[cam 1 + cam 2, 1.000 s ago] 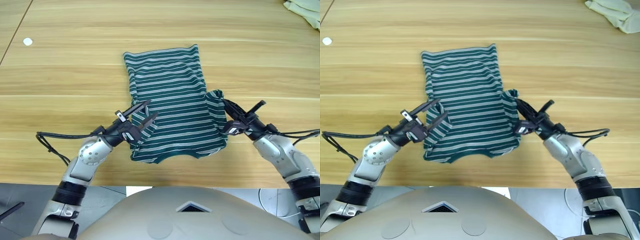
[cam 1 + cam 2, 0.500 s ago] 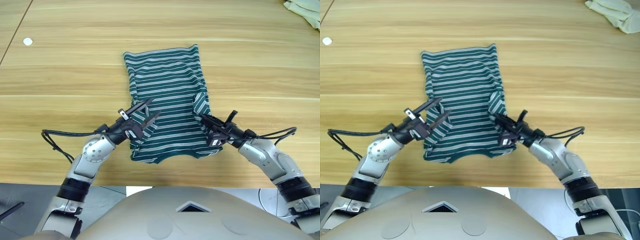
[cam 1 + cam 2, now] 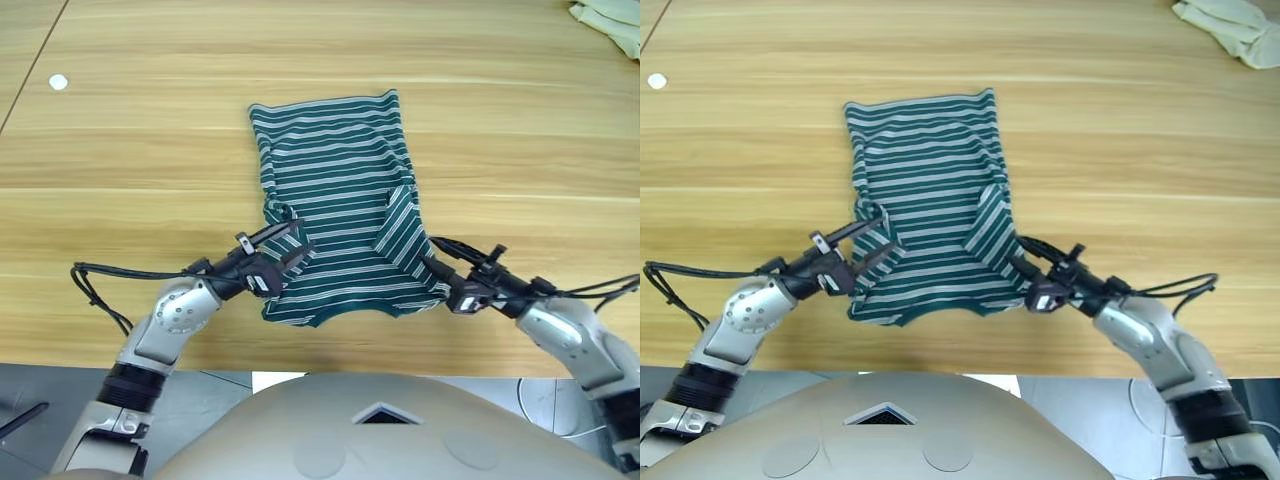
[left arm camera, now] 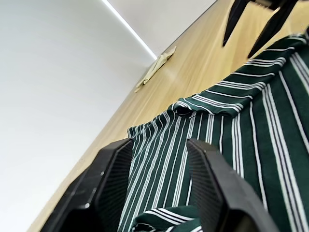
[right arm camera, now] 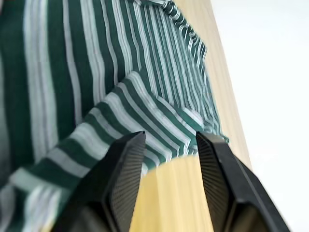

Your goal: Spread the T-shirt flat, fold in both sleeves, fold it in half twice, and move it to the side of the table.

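The green striped T-shirt lies on the wooden table, hem away from me. Its right sleeve is folded inward and rests flat on the body. The left sleeve is bunched at the shirt's left edge. My left gripper is open, its fingers just over that left edge near the bunched sleeve; the left wrist view shows striped cloth between and beyond them. My right gripper is open at the shirt's near right corner, with the folded sleeve lying ahead of it.
A pale cloth lies at the far right corner of the table. A small white disc sits far left. The table's front edge runs just behind both grippers. Black cables trail from each wrist.
The right gripper carried the right sleeve inward over the shirt, let it go and drew back to the near right corner. The left gripper dipped slightly lower over the left edge.
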Robot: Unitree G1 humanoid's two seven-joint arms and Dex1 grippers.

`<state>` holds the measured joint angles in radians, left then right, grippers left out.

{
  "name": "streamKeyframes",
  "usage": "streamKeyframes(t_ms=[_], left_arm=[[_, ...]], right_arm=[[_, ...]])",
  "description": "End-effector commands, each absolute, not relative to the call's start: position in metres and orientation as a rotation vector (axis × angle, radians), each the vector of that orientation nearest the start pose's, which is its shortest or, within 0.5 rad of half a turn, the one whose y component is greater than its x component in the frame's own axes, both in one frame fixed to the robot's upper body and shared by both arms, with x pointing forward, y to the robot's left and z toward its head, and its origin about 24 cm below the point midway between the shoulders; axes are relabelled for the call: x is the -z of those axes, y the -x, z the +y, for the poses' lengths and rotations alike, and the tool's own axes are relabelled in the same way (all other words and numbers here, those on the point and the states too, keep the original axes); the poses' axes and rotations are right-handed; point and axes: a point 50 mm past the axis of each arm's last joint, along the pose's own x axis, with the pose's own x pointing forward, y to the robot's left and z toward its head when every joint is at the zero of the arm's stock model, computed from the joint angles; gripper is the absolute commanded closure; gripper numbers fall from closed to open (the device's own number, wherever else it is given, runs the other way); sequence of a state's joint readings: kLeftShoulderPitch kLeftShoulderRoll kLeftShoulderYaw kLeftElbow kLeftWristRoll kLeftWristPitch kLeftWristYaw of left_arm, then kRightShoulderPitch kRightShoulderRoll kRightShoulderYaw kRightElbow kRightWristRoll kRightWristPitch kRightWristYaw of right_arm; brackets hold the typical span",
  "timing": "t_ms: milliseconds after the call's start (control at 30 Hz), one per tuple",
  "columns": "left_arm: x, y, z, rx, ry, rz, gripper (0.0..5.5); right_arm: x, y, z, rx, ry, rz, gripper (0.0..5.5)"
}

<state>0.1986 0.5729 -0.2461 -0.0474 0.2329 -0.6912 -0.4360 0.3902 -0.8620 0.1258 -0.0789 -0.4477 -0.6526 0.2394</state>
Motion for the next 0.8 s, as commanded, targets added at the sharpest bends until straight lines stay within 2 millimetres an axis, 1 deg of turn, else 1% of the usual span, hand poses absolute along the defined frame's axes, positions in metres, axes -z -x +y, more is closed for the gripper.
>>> streamKeyframes(t_ms=[33, 167, 267, 367, 500, 600, 667, 733, 800], left_arm=[[-0.048, -0.177, 0.158, 0.918, -0.740, -0.326, 3.41], [-0.051, -0.179, 0.161, 0.901, -0.752, -0.330, 3.41], [-0.055, -0.180, 0.170, 0.866, -0.787, -0.327, 3.41], [-0.059, -0.180, 0.184, 0.822, -0.834, -0.306, 3.41], [-0.062, -0.172, 0.202, 0.779, -0.876, -0.265, 3.41], [-0.065, -0.169, 0.213, 0.746, -0.906, -0.240, 3.41], [-0.067, -0.168, 0.217, 0.739, -0.920, -0.237, 3.41], [-0.069, -0.167, 0.220, 0.737, -0.929, -0.234, 3.41], [-0.070, -0.163, 0.229, 0.745, -0.963, -0.201, 3.41]], right_arm=[[-0.027, -0.131, -0.233, -0.953, 1.144, 0.026, 3.56], [-0.015, -0.119, -0.224, -1.018, 1.127, 0.068, 3.56], [-0.010, -0.112, -0.220, -1.043, 1.110, 0.088, 3.56], [-0.012, -0.103, -0.208, -1.094, 1.060, 0.059, 3.56], [-0.017, -0.106, -0.204, -1.088, 1.051, 0.034, 3.56], [-0.020, -0.108, -0.206, -1.083, 1.063, 0.029, 3.56], [-0.023, -0.114, -0.211, -1.044, 1.085, 0.021, 3.56], [-0.029, -0.120, -0.217, -0.992, 1.106, 0.007, 3.56], [-0.042, -0.126, -0.229, -0.925, 1.138, -0.005, 3.56]])
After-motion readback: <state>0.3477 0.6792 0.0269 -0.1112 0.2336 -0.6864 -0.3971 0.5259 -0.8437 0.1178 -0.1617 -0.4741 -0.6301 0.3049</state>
